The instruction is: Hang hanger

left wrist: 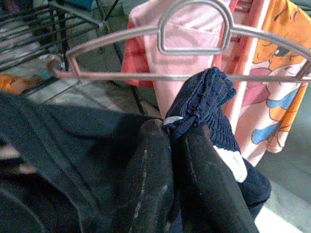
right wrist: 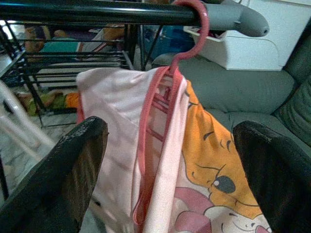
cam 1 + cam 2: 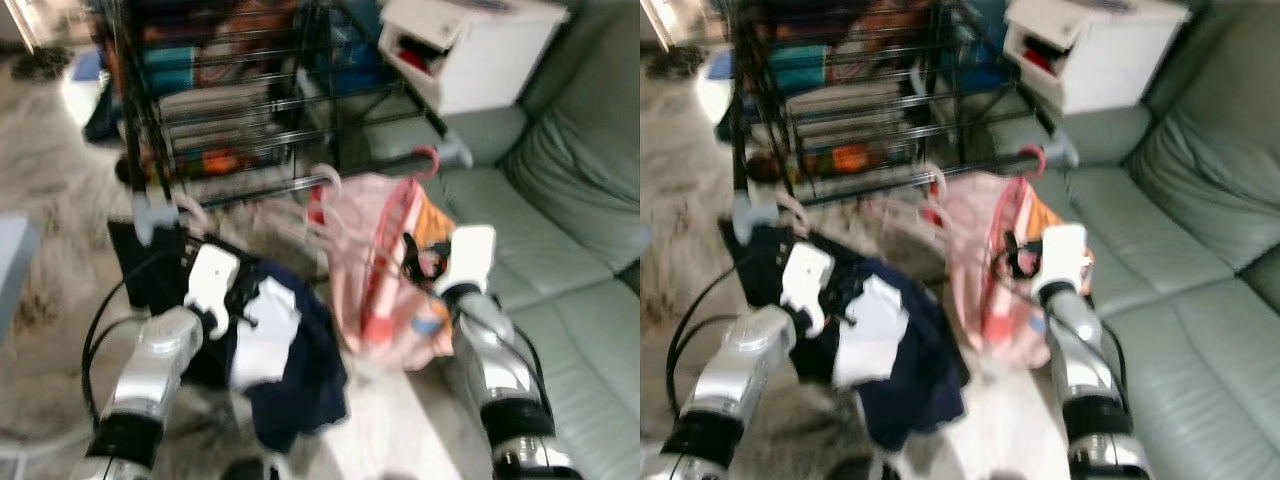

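The pink hanger (image 2: 160,111) hangs by its hook from the black rail (image 2: 97,13) of the rack, at 12 o'clock from the robot, carrying a pink shirt (image 3: 385,270) with an orange cartoon print. The right gripper (image 2: 170,170) sits just before it, fingers spread wide around the shirt without touching it. At 9 o'clock from that, the left gripper (image 1: 177,145) pinches a dark blue garment (image 3: 290,370) draped on a pale hanger (image 1: 194,48). A grey sofa (image 3: 570,250) lies at 3 o'clock.
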Controlling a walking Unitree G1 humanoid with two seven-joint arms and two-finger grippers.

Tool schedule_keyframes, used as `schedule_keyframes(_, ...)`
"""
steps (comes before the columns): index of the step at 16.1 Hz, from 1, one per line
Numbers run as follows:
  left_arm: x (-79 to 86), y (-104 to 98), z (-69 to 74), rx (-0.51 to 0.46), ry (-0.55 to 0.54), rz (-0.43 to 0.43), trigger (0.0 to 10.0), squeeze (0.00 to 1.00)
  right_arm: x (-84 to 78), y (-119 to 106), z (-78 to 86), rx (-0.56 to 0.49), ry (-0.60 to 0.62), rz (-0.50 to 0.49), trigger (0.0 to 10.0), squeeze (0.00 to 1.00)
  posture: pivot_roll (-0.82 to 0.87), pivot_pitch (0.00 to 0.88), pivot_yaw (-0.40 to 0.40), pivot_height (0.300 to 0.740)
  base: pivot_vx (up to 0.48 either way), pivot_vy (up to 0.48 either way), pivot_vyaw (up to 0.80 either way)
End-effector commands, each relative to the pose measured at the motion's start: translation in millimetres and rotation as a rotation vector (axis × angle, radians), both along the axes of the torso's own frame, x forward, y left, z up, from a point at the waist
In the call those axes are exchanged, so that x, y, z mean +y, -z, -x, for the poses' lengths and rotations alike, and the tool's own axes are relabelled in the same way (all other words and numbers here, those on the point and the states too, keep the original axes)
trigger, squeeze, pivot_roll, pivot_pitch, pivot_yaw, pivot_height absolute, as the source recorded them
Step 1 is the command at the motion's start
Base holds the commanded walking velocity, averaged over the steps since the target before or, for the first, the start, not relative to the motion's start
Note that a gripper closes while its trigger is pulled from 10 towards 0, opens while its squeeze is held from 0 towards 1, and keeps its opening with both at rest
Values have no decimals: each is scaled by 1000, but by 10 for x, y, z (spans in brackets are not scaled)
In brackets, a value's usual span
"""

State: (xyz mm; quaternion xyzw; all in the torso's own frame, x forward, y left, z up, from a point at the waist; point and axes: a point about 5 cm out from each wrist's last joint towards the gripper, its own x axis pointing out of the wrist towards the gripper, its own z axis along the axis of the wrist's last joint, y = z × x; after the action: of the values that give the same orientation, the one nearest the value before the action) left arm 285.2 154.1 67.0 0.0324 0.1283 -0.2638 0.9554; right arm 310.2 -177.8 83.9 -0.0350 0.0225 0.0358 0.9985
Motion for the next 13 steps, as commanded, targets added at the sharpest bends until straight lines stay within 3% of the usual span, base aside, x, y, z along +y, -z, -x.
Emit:
schedule_keyframes(1, -77, -81, -18, -31, 28, 16, 10000, 0, -120, -2, 23, -3, 27, 26, 10000, 0, -29, 0, -11, 740, 0, 476, 0)
schedule_keyframes(5, -72, -117, -20, -48, 34, 25, 10000, 0, -132, -11, 21, -9, 1, 53, 10000, 0, -29, 0, -11, 740, 0, 361, 0)
schedule_keyframes(11, -62, -122, 45, -58, 28, 10, 10000, 0, -239, -62, -52, 20, -113, 115, 10000, 0, -24, 6, -19, 740, 0, 0, 0)
schedule_keyframes(13, -39, -142, 113, -58, 4, 23, 10000, 0, -271, -106, -58, 6, -128, 129, 10000, 0, -11, 57, -19, 740, 0, 0, 0)
